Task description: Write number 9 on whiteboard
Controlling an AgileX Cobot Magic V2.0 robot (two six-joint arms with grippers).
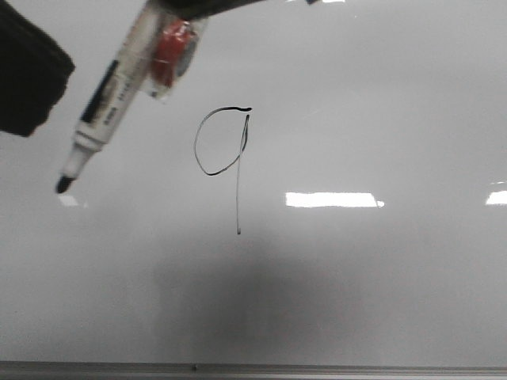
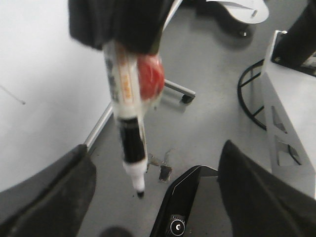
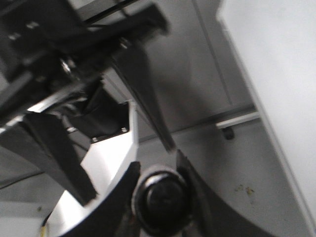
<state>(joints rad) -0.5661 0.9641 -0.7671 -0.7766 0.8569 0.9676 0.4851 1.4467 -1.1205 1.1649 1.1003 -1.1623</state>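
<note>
You are looking at the 9 point(image 1: 226, 158) sitting drawn at the centre of the whiteboard point(image 1: 380, 277), its loop at 12 o'clock and its thin tail running down toward 6. Out at 10 o'clock from it, a marker point(image 1: 107, 103) is hanging tilted, tip pointing toward 7 o'clock and apart from the 9. Your left gripper point(image 2: 148, 192) is standing spread wide, its fingers either side of the marker's tip. Your right gripper point(image 3: 158, 195) is clenching the marker.
</note>
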